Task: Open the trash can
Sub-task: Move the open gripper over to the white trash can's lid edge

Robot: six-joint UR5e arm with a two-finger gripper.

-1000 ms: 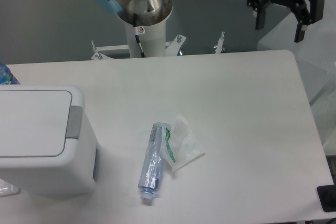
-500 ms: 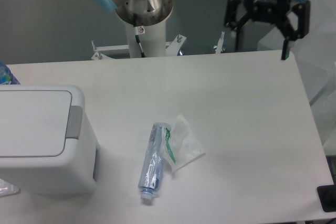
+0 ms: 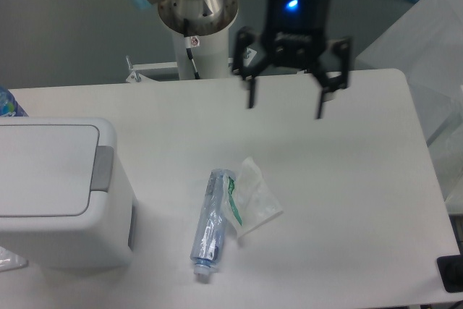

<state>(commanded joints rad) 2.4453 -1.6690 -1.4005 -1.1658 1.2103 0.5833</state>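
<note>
Now the end effector (image 3: 285,108) hangs over the surface (image 3: 347,179), fingers wide apart, far from the closed trash can (image 3: 58,193).

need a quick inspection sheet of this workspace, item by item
surface: white rectangular table, rounded corners, looks dry and unmarked
job's things: large white boxy plastic trash can at the left edge, flat lid down, grey push-button strip on its right side, untouched
clutter: crushed clear plastic bottle lying flat mid-table, a crumpled clear wrapper touching its right side; part of a blue-labelled bottle at the far left edge
grippers: black two-finger gripper open, empty, above the table's back middle, far from the can
cables: thin black cable running down the arm's white pedestal
surroundings: grey floor, translucent plastic sheeting at right
</note>
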